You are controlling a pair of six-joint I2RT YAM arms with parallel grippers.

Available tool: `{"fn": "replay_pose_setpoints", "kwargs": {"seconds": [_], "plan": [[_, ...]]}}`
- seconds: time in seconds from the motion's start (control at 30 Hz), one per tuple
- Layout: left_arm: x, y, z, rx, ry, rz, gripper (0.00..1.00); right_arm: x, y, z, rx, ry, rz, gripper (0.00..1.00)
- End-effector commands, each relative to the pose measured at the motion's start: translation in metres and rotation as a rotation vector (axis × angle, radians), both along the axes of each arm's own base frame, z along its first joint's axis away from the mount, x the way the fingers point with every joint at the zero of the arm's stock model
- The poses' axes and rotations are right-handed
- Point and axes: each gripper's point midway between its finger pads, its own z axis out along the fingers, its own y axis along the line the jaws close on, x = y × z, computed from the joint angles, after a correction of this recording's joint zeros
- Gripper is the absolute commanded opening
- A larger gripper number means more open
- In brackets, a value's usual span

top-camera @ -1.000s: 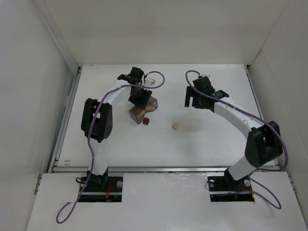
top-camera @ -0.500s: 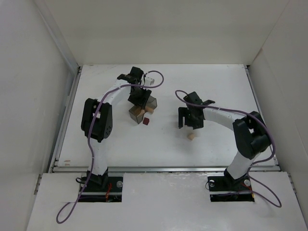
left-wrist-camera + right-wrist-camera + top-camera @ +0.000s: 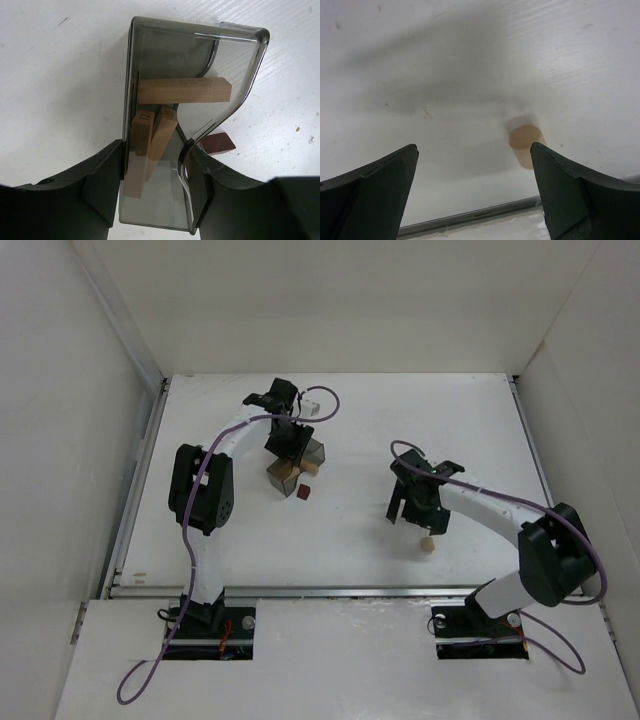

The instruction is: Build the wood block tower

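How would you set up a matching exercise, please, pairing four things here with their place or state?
1 grey tray
2 dark red cube
3 loose pale block
4 right pincer

a open above the table
b on the table beside the tray
c clamped in the left pincer
d on the table by the right pincer

Pairs: 1-c, 2-b, 3-d, 4-a

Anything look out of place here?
A stray pale block lies near the front edge of the table, by the open right gripper, far from the grey tray where the other pale blocks lie jumbled. The red-brown cube sits outside the tray.
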Motion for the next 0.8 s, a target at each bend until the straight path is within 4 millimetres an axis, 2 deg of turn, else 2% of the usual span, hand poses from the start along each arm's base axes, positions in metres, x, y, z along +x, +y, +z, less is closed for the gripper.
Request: {"fn": "replay_pose_setpoints", "kwargs": {"seconds": [0.0,0.03,0.1,0.13,0.17,0.2,0.23,0.27,0.3,0.37,0.43,0.47,0.5,0.53,0.57,0.63,0.67,0.77], "plan": [[0.001,-0.005,0.024,-0.047,-0.03,-0.011,0.0,0.009,-0.016,0.032,-0.053,-0.116,-0.176,1.0],[0.0,-0.007,0.024,-0.055,-0.027,-0.015,0.0,0.014,-0.023,0.038,-0.088,-0.149,-0.231,1.0],[0.0,-0.008,0.025,-0.057,-0.031,-0.041,0.0,0.003,-0.037,0.041,-0.151,-0.123,-0.266,1.0],[0.0,-0.008,0.025,-0.057,-0.031,-0.041,0.0,-0.004,-0.041,0.037,-0.169,-0.102,-0.263,1.0],[-0.002,-0.006,0.022,-0.05,-0.026,-0.053,0.0,-0.015,-0.036,0.03,-0.134,-0.051,-0.248,1.0],[-0.002,-0.006,0.022,-0.05,-0.026,-0.053,0.0,-0.024,-0.035,0.021,-0.124,-0.012,-0.232,1.0],[-0.004,-0.005,0.018,-0.044,-0.02,-0.063,0.0,-0.042,-0.041,0.006,-0.131,0.043,-0.219,1.0],[-0.002,-0.008,0.019,-0.057,-0.028,-0.067,0.0,-0.045,-0.033,0.001,-0.087,0.057,-0.184,1.0],[-0.006,-0.009,0.017,-0.066,-0.015,-0.072,0.0,-0.04,-0.031,0.0,-0.067,0.032,-0.184,1.0],[-0.008,-0.013,0.018,-0.089,-0.007,-0.082,0.0,-0.023,-0.038,0.006,-0.092,-0.001,-0.214,1.0],[-0.006,-0.013,0.018,-0.11,0.003,-0.088,0.0,-0.006,-0.044,0.017,-0.133,-0.015,-0.225,1.0],[-0.002,-0.012,0.018,-0.119,0.004,-0.083,0.0,0.012,-0.043,0.031,-0.132,-0.05,-0.236,1.0],[-0.002,-0.006,0.013,-0.121,0.026,-0.07,0.0,0.019,-0.047,0.031,-0.178,-0.055,-0.24,1.0],[-0.001,-0.009,0.016,-0.134,0.021,-0.074,0.0,0.025,-0.053,0.035,-0.192,-0.061,-0.259,1.0],[0.003,-0.005,0.015,-0.134,0.02,-0.064,0.0,0.039,-0.059,0.046,-0.186,-0.089,-0.3,1.0],[0.002,-0.002,0.014,-0.118,0.021,-0.07,0.0,0.053,-0.075,0.056,-0.177,-0.128,-0.414,1.0],[0.002,-0.002,0.01,-0.112,0.026,-0.08,0.0,0.06,-0.1,0.059,-0.174,-0.133,-0.522,1.0],[0.006,-0.001,0.012,-0.104,0.012,-0.086,0.0,0.07,-0.136,0.064,-0.076,-0.173,-0.729,1.0]]}}
